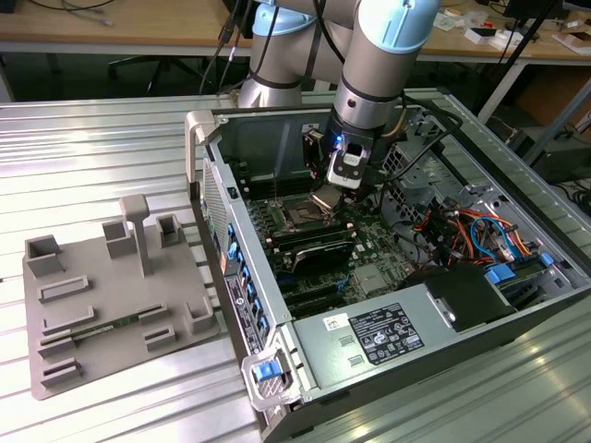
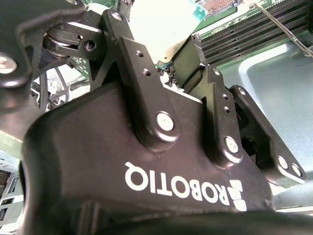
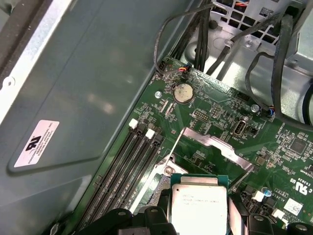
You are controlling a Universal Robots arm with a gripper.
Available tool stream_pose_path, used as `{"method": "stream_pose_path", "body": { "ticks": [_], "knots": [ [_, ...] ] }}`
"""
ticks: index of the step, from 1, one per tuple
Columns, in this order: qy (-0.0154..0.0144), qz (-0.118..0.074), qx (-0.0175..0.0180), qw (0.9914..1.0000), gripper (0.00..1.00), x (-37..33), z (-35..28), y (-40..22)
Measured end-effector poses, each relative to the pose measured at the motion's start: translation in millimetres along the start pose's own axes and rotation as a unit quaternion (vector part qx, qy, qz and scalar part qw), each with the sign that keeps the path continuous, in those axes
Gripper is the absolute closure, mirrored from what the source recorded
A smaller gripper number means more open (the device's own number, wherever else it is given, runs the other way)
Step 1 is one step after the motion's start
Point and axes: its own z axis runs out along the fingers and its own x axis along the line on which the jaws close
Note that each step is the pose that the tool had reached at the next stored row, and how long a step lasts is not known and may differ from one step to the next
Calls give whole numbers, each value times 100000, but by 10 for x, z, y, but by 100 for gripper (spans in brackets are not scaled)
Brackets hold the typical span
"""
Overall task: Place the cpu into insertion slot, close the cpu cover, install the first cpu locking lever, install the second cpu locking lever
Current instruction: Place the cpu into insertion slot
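Open computer case on its side on the ribbed metal counter; robot arm reaching down into it from the far side; grey plastic tray of holders, empty but for a thin green memory stick, on the counter just beside the case, to the exterior view's left, and nothing near it. Black fingers clamped on the cpu, one finger on each of two opposite edges; chip held flat, silver top and tan-green rim showing in the first wrist view. In the exterior view the chip hangs low over the green circuit board, just to the exterior view's right of the insertion slot; slot open, its dark square centre and silver rim plain to see; cannot tell whether the chip touches anything below it; it is not seated. Cpu cover swung up off the slot, a thin silver frame standing at a slant just beyond the chip in the first wrist view. Long black memory slots run alongside the slot, white clips at their ends; a coin battery further up the board; black cables looping over the board's edge. Orange and blue cables bunched at the exterior view's right end of the case; labelled metal box across the near corner; wooden desks behind.
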Motion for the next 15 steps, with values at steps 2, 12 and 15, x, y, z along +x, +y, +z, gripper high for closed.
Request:
{"method": "stream_pose_path", "body": {
  "ticks": [2, 12, 15],
  "knots": [
    [-6, 87, -5, 100000, 45, 0, 0, 0],
    [-39, 434, -7, 99999, 45, 78, -6, -91],
    [-55, 602, -12, 99998, 45, 120, -6, -108]
  ]
}}
